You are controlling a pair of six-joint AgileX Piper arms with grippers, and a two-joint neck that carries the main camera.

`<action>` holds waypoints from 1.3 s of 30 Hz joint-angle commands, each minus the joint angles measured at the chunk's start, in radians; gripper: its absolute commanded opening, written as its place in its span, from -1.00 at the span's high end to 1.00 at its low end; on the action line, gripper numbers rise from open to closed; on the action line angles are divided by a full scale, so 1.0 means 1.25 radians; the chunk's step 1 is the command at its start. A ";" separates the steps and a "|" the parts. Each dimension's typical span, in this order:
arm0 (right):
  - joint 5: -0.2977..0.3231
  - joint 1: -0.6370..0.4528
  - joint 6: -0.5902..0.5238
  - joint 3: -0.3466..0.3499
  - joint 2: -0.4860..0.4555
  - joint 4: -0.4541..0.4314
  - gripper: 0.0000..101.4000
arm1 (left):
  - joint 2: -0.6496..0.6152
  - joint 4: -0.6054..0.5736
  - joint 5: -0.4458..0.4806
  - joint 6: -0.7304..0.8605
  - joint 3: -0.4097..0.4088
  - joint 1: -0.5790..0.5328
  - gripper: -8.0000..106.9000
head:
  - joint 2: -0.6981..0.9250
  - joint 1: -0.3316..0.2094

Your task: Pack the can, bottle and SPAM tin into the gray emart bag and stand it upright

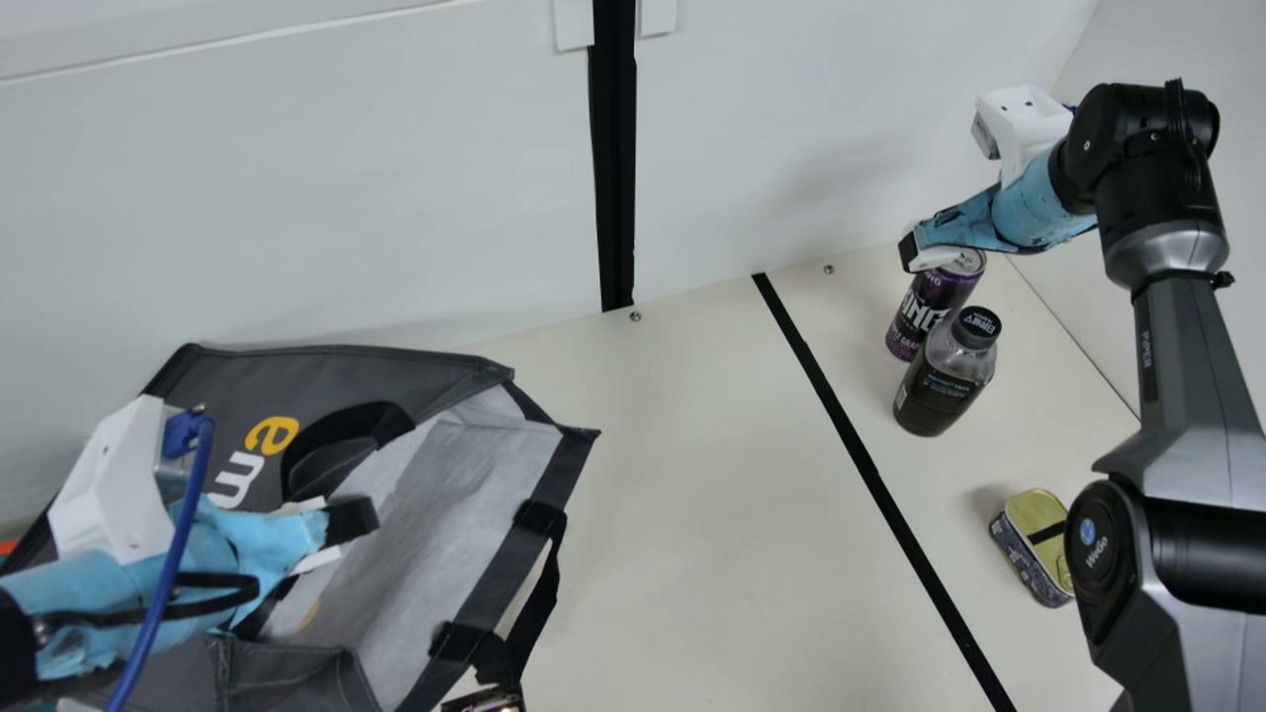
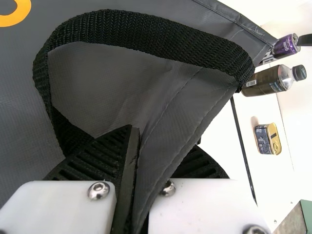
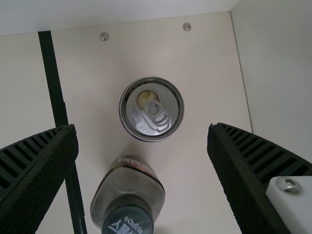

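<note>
Bag [image 1: 307,364], the gray emart one, slumps at the near left with its mouth toward the right. The left gripper [image 1: 346,529] has its fingers pinched together on the cloth at the mouth's edge, beside a webbing handle [image 2: 146,31]. That hold should stay steady and light, enough to keep the mouth wide without dragging the bag askew.

At the near right, well apart from the bag, sits the SPAM tin [image 1: 1029,549], flat with its gold lid up. It is low, so it will want a deeper reach later.

Farther off on the right, beyond the black line [image 1: 866,465], the dark bottle [image 1: 937,388] stands capped and upright, just beside the can. It is the main hazard: a finger coming down off line could tip it.

Farthest, the purple can [image 1: 928,311] stands upright beneath the right gripper [image 3: 142,127], whose fingers are wide apart, one to either side of it. Taking the can looks like the step in hand. Best to centre over it, sink straight down until the pads pass the rim, and close evenly on the body, gently since thin metal dents. Lift above the bottle's cap before swinging left, and hold it level in case it is opened.
</note>
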 commanded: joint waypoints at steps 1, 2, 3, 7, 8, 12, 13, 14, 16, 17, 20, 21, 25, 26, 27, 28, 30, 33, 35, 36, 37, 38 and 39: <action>0.000 -0.002 0.008 -0.006 0.008 0.000 -0.87 | 0.000 0.000 0.000 0.000 0.000 0.000 1.00 | -0.001 -0.018; 0.000 -0.002 0.011 -0.010 0.013 0.001 -0.87 | 0.000 0.000 0.000 0.000 0.000 0.000 1.00 | -0.001 -0.018; 0.000 -0.003 0.015 -0.013 0.017 0.001 -0.87 | 0.000 0.000 0.000 0.000 0.000 0.000 1.00 | -0.001 -0.018; 0.000 -0.007 0.027 -0.025 0.036 0.002 -0.87 | 0.000 0.000 0.000 0.000 0.000 0.000 1.00 | -0.001 -0.018; 0.000 -0.007 0.030 -0.027 0.040 0.002 -0.87 | 0.000 0.000 0.000 0.000 0.000 0.000 1.00 | -0.001 -0.018; 0.000 -0.010 0.036 -0.038 0.058 0.003 -0.87 | 0.000 0.000 0.000 0.000 0.000 0.000 1.00 | -0.001 -0.018; 0.000 -0.011 0.037 -0.041 0.063 0.004 -0.87 | 0.000 0.000 0.000 0.000 0.000 0.000 1.00 | -0.001 -0.018; 0.000 -0.012 0.038 -0.044 0.068 0.004 -0.87 | 0.000 0.000 0.000 0.000 0.000 0.000 1.00 | -0.001 -0.018; 0.000 -0.014 0.041 -0.050 0.078 0.006 -0.87 | 0.000 0.000 0.000 0.000 0.000 0.000 1.00 | -0.001 -0.018; 0.000 -0.014 0.041 -0.053 0.083 0.007 -0.87 | 0.000 0.000 0.000 0.000 0.000 0.000 1.00 | -0.001 -0.018; 0.000 -0.017 0.043 -0.061 0.097 0.010 -0.87 | 0.000 0.000 0.000 0.000 0.000 0.000 1.00 | -0.001 -0.018; 0.000 -0.017 0.043 -0.064 0.102 0.011 -0.87 | 0.000 0.000 0.000 0.000 0.000 0.000 1.00 | -0.001 -0.018; 0.000 -0.019 0.044 -0.074 0.121 0.017 -0.87 | 0.000 0.000 0.000 0.000 0.000 0.000 1.00 | -0.001 -0.018; 0.000 -0.020 0.043 -0.077 0.125 0.019 -0.87 | 0.000 0.000 0.000 0.000 0.000 0.000 1.00 | -0.001 -0.018; 0.000 -0.020 0.043 -0.079 0.129 0.021 -0.87 | 0.000 0.000 0.000 0.000 0.000 0.000 1.00 | -0.001 -0.018; 0.000 -0.020 0.043 -0.080 0.133 0.023 -0.87 | 0.000 0.000 0.000 0.000 0.000 0.000 1.00 | -0.001 -0.018; 0.000 -0.021 0.041 -0.083 0.139 0.027 -0.74 | 0.000 0.000 0.000 0.000 0.000 0.000 1.00 | -0.001 -0.018; 0.000 -0.021 0.038 -0.088 0.148 0.035 -0.35 | 0.000 0.000 0.000 0.000 0.000 0.000 1.00 | -0.001 -0.018; 0.000 -0.021 0.036 -0.089 0.153 0.040 -0.08 | 0.000 0.000 0.000 0.000 0.000 0.000 1.00 | -0.001 -0.018; 0.000 -0.021 0.035 -0.090 0.155 0.043 0.05 | 0.000 0.000 0.000 0.000 0.000 0.000 1.00 | -0.001 -0.018; 0.000 -0.021 0.033 -0.091 0.157 0.045 0.18 | 0.000 0.000 0.000 0.000 0.000 0.000 1.00 | -0.001 -0.018; 0.000 -0.021 0.032 -0.091 0.159 0.048 0.31 | 0.000 0.000 0.000 0.000 0.000 0.000 1.00 | -0.001 -0.018; 0.000 -0.022 0.031 -0.093 0.161 0.051 0.44 | 0.000 0.000 0.000 0.000 0.000 0.000 1.00 | -0.001 -0.018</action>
